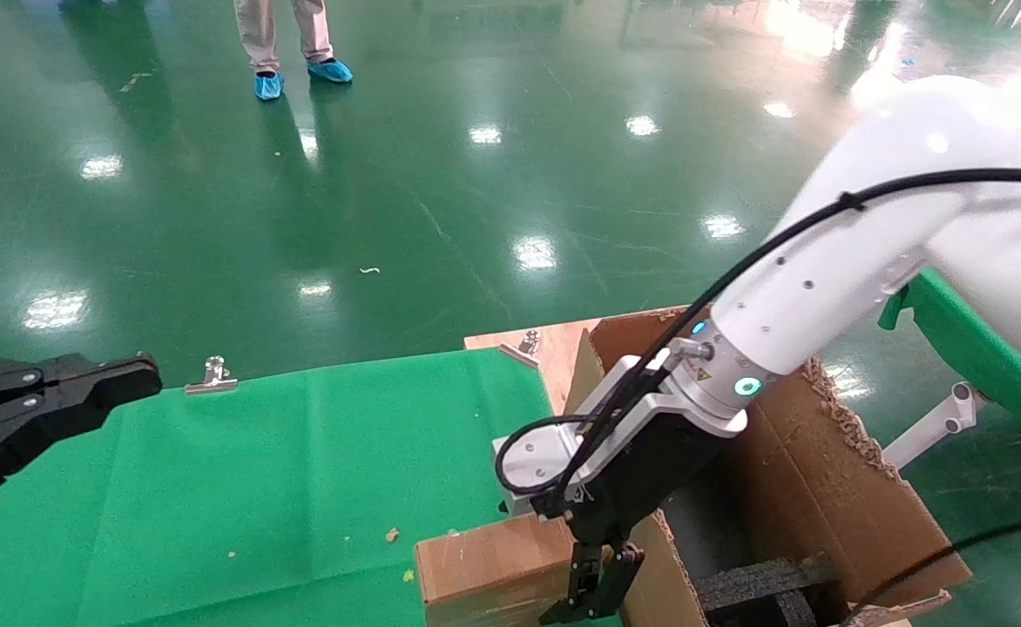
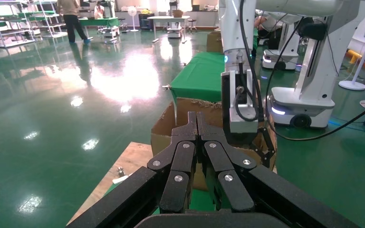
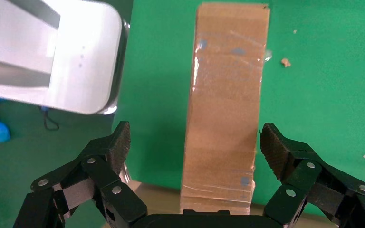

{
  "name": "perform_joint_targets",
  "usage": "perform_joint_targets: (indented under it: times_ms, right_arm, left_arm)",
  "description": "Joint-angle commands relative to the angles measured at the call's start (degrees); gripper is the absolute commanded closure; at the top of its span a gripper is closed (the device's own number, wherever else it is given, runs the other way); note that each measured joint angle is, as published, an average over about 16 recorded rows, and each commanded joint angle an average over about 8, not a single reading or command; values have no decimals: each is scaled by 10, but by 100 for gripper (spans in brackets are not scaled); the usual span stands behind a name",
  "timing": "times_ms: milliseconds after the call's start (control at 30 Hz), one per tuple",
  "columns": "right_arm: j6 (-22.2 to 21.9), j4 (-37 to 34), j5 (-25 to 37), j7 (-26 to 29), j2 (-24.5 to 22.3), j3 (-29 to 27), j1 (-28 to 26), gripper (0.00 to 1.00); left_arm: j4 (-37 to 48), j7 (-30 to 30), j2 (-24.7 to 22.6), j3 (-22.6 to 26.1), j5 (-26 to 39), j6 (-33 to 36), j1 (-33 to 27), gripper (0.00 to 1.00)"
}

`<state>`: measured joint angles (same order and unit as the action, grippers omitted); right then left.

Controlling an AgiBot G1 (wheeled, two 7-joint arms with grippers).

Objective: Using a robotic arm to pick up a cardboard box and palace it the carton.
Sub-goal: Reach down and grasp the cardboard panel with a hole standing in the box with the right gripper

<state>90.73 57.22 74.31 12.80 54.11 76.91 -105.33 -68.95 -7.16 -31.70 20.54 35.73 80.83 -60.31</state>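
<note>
Right end effector lowered over the near edge of the green-draped counter, carried by the white robotic arm with its black cable looping past the silver camera block. Fingers spread wide apart, one on each side of the cardboard box, neither pad touching it in the right wrist view. Cardboard box lying flat on the green cloth at the counter's near edge, taped along its top, just beside the carton and seemingly against its ragged left wall. Carton standing open at the counter's right end, torn flaps up, black foam insert visible inside. Left end effector hanging at the far left, well apart from the box, fingers pressed together with nothing between them, as seen in the left wrist view. Two metal clips pinning the cloth along the counter's far edge. A few crumbs of cardboard scattered on the cloth near the box. Beyond, a glossy green floor and a person's legs in blue shoe covers.
</note>
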Motion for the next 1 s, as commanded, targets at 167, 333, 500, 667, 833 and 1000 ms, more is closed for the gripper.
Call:
perform_joint_targets:
  times_ms: [167,333,500,667,833,1000]
  right_arm:
    - [-3,-28,-1,-24,26,36,-11,0]
    - [-6,-46,-3,-42,45,53,-14,0]
    - [-8,-58,-5,-55,57,63,-18,47]
    - [-9,-67,-10,-58,61,68,-21,99]
    - [-9,-68,-12,-59,60,67,-21,100]
    - [-9,-65,-12,-58,60,65,-20,100]
  left_arm:
    - [0,0,0,0,0,0,0,100]
    - [0,0,0,0,0,0,0,75]
    - [0,0,0,0,0,0,0,12]
    - [0,0,0,0,0,0,0,0]
    - [0,0,0,0,0,0,0,0]
    - [0,0,0,0,0,0,0,0]
